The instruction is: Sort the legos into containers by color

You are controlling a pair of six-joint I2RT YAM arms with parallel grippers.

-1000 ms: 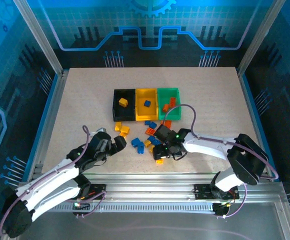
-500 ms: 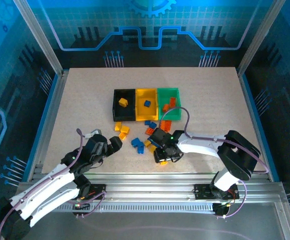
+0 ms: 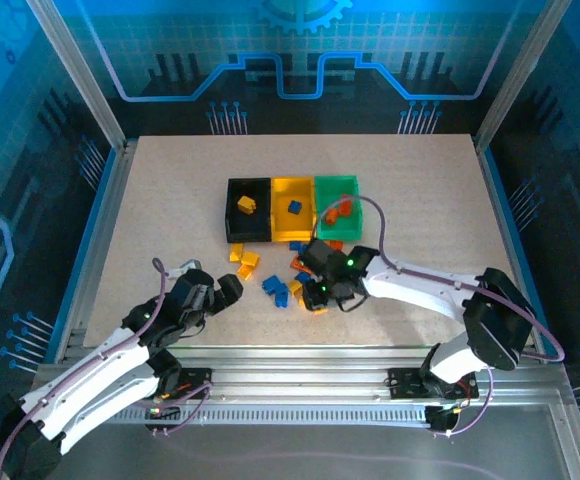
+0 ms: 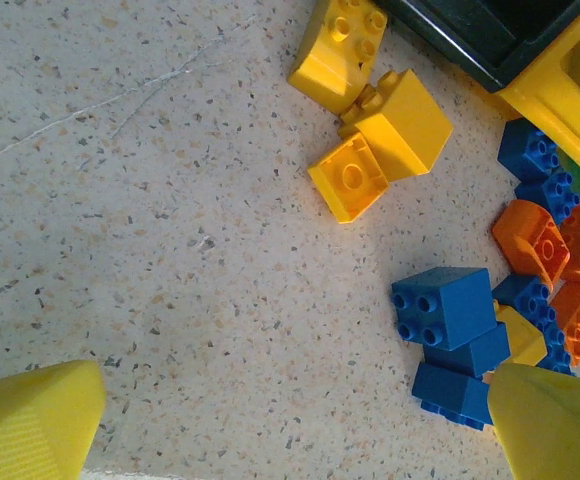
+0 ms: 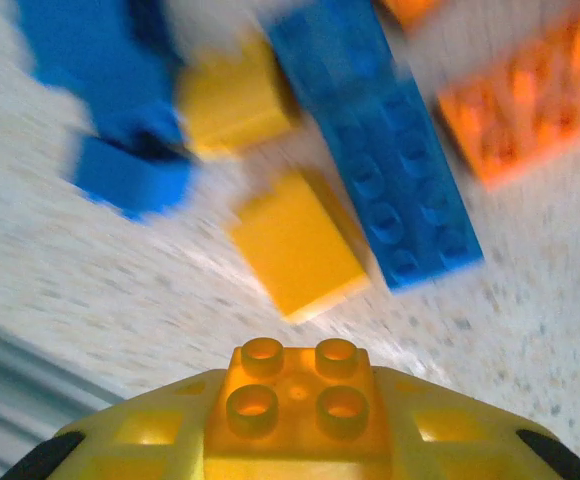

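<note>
My right gripper is shut on a small yellow four-stud brick, held just above the loose legos. Under it lie a yellow brick, a long blue brick and an orange plate, all blurred. My left gripper stands open over bare table, its yellow fingertips wide apart. Ahead of it are three yellow bricks and stacked blue bricks. The black bin, yellow bin and green bin sit in a row behind the pile.
The black bin holds a yellow brick, the yellow bin a blue one, the green bin orange ones. The table's front edge runs close behind both grippers. Wide bare tabletop lies left and right of the bins.
My right gripper has lifted and shifted toward the bins with the yellow brick in it. The left arm drew back toward the front left a second ago and has since stayed still.
</note>
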